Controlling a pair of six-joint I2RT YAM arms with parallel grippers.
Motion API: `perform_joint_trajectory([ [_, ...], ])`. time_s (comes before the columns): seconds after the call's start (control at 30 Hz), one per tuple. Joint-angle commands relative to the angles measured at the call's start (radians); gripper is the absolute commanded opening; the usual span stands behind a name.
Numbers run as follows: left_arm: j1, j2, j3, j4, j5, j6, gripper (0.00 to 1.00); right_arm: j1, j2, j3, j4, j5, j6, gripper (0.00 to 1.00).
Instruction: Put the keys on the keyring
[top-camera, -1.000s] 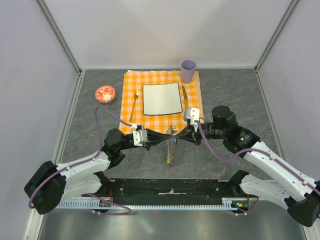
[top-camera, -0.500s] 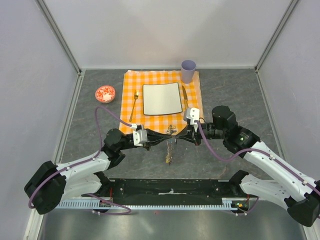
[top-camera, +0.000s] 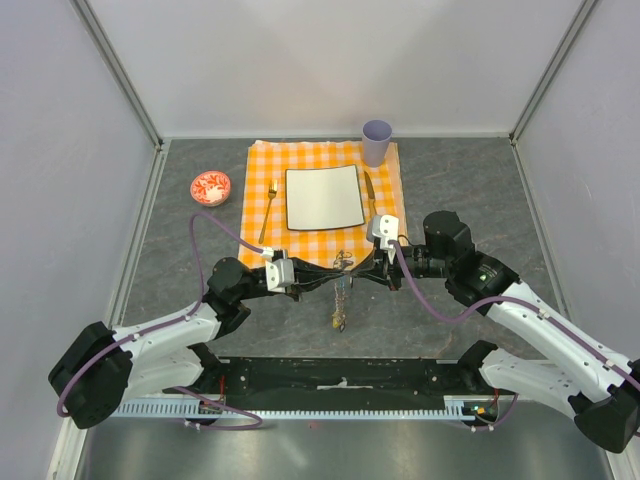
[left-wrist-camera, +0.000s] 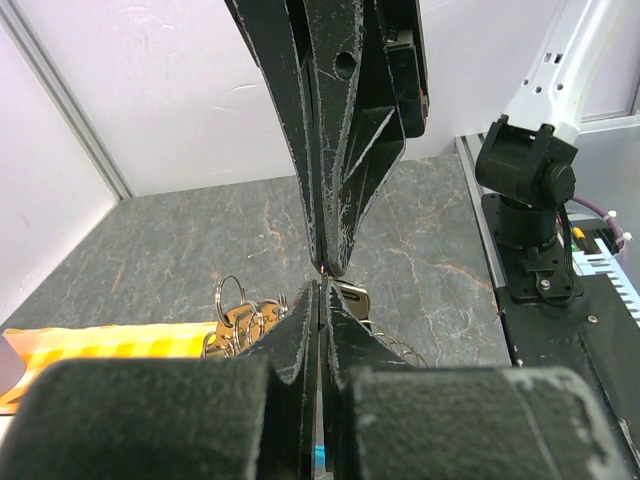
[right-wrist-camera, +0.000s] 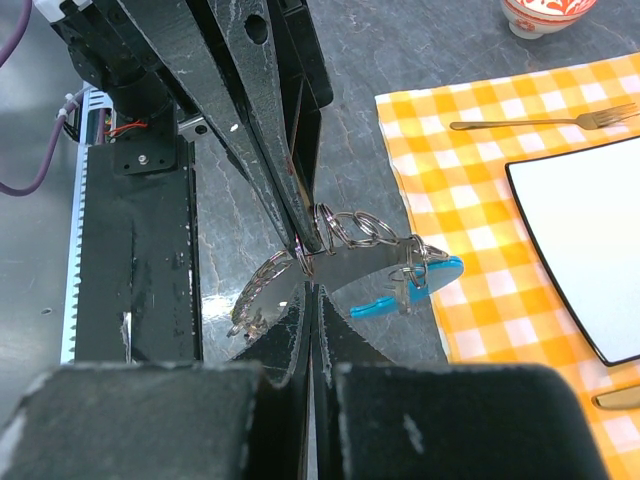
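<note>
Meeting tip to tip above the counter (top-camera: 470, 190), just off the near edge of the checked placemat (top-camera: 255, 190), both arms pinch one bundle. Left gripper (left-wrist-camera: 320, 295) is fully closed, its tips on the wire loops of the keyring (right-wrist-camera: 345, 228). Right gripper (right-wrist-camera: 312, 295) is fully closed on a flat silvery blade among the keys (right-wrist-camera: 350, 265). Turquoise tag (right-wrist-camera: 440, 275) hangs beside the loops. Chain (top-camera: 342, 298) dangles below the bundle, and I can't tell whether its end touches the counter.

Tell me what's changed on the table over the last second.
Nothing visibly changed. The left fingers stay shut on the keyring and the right fingers on the keys, tip to tip at the near edge of the placemat.
</note>
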Motion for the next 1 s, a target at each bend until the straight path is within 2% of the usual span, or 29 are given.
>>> perform_joint_trajectory([
  [0.0, 0.0, 0.0, 0.013, 0.099, 0.013, -0.015, 0.02, 0.0, -0.003, 0.007, 0.048, -0.038, 0.005, 0.0],
  [0.97, -0.002, 0.018, 0.03, 0.078, 0.055, -0.02, 0.02, -0.001, -0.029, 0.001, 0.088, -0.087, 0.02, 0.0],
])
